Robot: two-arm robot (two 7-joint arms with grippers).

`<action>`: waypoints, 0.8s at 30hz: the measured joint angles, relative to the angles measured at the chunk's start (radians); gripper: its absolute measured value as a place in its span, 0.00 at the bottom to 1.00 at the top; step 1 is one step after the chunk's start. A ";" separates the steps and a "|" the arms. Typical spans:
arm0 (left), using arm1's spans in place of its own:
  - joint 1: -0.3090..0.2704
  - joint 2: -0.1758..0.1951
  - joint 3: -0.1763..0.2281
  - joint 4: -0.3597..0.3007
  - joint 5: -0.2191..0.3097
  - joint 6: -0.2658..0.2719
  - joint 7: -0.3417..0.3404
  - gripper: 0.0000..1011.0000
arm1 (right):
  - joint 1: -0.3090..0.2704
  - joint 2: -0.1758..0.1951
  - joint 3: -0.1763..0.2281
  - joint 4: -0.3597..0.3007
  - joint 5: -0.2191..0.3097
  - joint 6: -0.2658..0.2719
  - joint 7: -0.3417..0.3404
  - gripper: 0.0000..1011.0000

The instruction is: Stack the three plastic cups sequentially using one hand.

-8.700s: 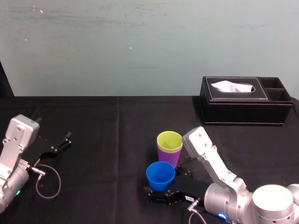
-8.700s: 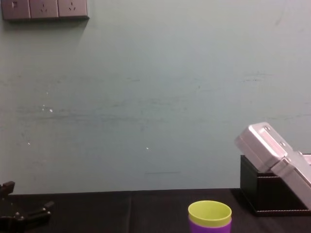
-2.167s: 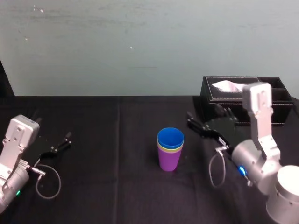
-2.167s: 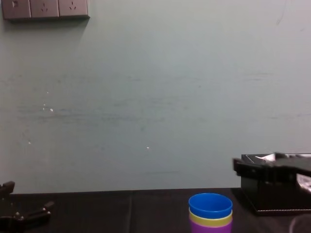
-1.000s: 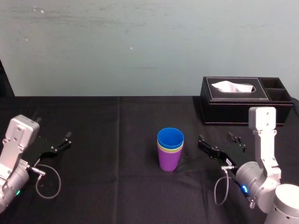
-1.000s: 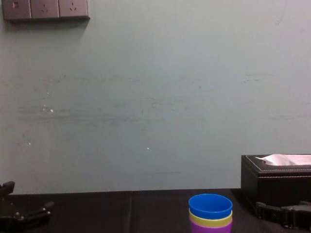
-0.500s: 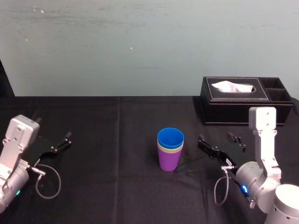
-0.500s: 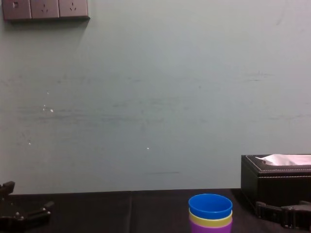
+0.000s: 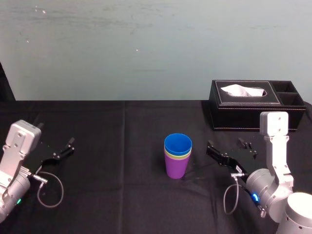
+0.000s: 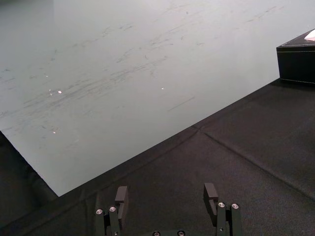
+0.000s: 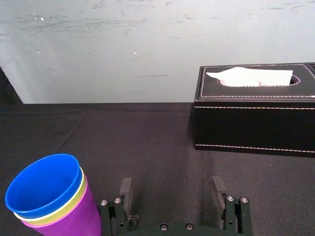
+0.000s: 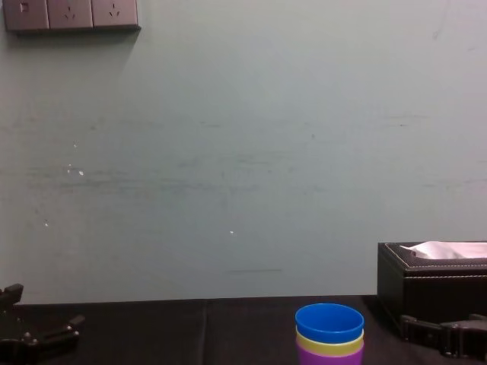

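The three plastic cups stand nested upright at the table's middle: blue point(image 9: 178, 144) on top, a yellow-green rim point(image 9: 178, 155) under it, purple point(image 9: 176, 168) at the bottom. The stack point(image 12: 329, 333) shows again in the chest view and in the right wrist view point(image 11: 49, 196). My right gripper point(image 9: 231, 150) rests low to the right of the stack, apart from it, open and empty point(image 11: 172, 189). My left gripper point(image 9: 61, 150) is parked far left, open and empty point(image 10: 166, 195).
A black tissue box point(image 9: 253, 105) with a white tissue stands at the back right, behind the right gripper point(image 12: 441, 334). Black cloth point(image 9: 122, 195) covers the table. A cable loops beside the left arm point(image 9: 48, 187). A pale wall runs behind.
The blue cup, earlier on the table between the right gripper's open fingers, now tops the stack. The right arm let go and drew back to the right. Nothing moved in the last second.
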 joint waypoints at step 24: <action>0.000 0.000 0.000 0.000 0.000 0.000 0.000 0.99 | 0.000 0.000 0.000 0.000 0.000 0.000 0.000 0.99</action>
